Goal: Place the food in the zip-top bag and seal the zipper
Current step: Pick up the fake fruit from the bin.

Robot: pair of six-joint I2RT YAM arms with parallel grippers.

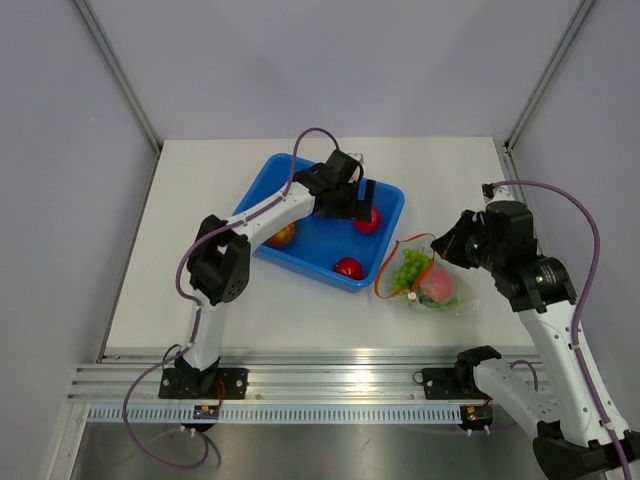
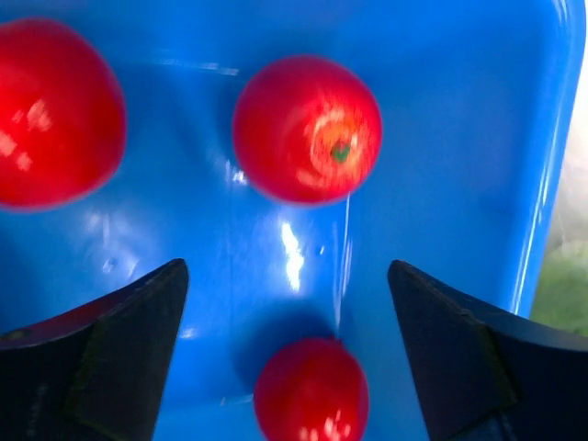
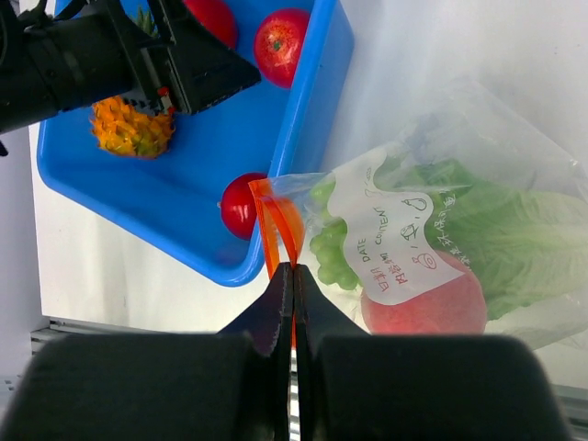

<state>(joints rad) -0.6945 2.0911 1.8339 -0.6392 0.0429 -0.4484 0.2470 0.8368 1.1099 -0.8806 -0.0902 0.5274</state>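
White bench (image 1: 180,290) carried a blue tub (image 1: 310,272) beside the zip-top bag (image 1: 440,290). Left hand (image 2: 287,276) hung spread over a round red fruit (image 2: 310,390) in the tub: smooth, light, likely to roll, best gripped across its middle. Right hand (image 3: 292,276) pinched the bag's limp zipper (image 3: 274,230)

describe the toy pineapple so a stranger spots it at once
Look in the blue tub mid-table. The toy pineapple lies at its left end, partly under the left arm. It alone is spiky and orange-yellow; the other fruits are smooth and red.
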